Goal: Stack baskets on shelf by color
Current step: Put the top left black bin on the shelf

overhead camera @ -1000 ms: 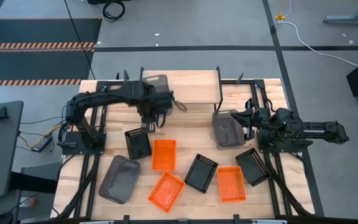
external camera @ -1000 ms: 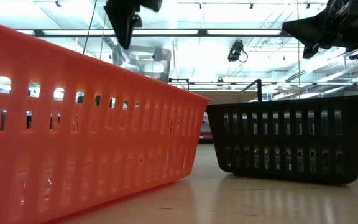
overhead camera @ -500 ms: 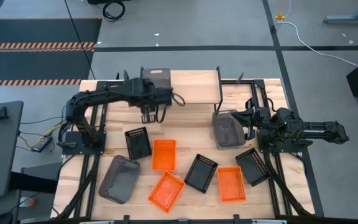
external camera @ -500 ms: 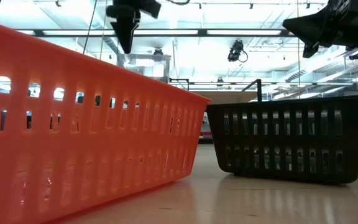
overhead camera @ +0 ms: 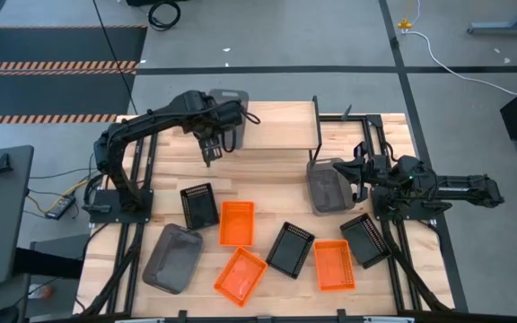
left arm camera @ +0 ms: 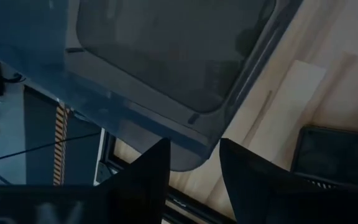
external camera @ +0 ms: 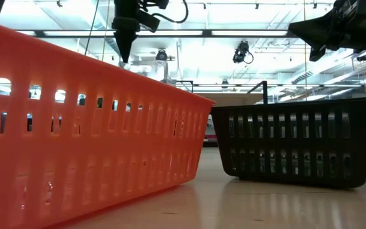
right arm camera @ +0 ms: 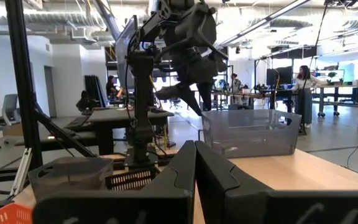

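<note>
My worry is the grey basket [overhead camera: 226, 97] on the shelf [overhead camera: 281, 126]. It sits at the far left end of the plank and seems close to the corner, so a careless sweep of my left arm could push it over the edge. The fingers [left arm camera: 146, 177] of my left gripper [overhead camera: 210, 154] hang just on the near side of it, pointing down. If I swing away low, a fingertip could catch the rim and drag the basket askew, which would spoil the base for the next grey one.

My left gripper is released, its fingers spread with nothing between them. From its wrist I look down into the basket's bowl, with the rounded corner just past my fingertips — close, though I cannot tell whether it touches.

My right gripper [overhead camera: 341, 170] is clenched on nothing, waiting at the right of the table [overhead camera: 267, 175] just above a second grey basket [overhead camera: 328, 188] that lies right of the shelf's near leg. With the fingers shut, coming down from there would only bump its rim.

A third grey basket [overhead camera: 172, 258] lies at the near left, and the orange and black ones are scattered across the near half of the table, well apart from the shelf.
</note>
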Action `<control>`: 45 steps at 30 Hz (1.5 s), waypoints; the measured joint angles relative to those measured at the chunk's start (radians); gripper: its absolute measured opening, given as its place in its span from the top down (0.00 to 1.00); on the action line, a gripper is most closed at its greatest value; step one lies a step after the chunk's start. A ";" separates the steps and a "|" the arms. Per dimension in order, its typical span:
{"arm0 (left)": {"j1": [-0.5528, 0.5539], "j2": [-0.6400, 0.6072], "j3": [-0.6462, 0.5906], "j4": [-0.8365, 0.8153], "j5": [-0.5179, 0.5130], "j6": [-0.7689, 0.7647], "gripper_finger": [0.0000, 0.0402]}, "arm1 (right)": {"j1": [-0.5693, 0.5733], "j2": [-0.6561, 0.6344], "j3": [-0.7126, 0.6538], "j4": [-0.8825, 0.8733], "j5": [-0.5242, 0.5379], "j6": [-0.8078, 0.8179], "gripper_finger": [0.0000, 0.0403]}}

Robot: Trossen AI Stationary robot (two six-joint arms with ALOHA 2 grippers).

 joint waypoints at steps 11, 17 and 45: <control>-0.005 0.000 0.000 0.024 -0.004 0.030 0.63 | 0.000 0.000 0.000 0.000 0.000 -0.001 0.96; 0.003 0.000 0.000 0.034 0.074 0.077 0.64 | 0.000 0.000 0.000 0.000 0.000 -0.001 0.96; 0.069 0.038 0.000 0.077 0.156 0.079 0.96 | 0.000 0.000 0.000 0.002 0.001 0.000 0.96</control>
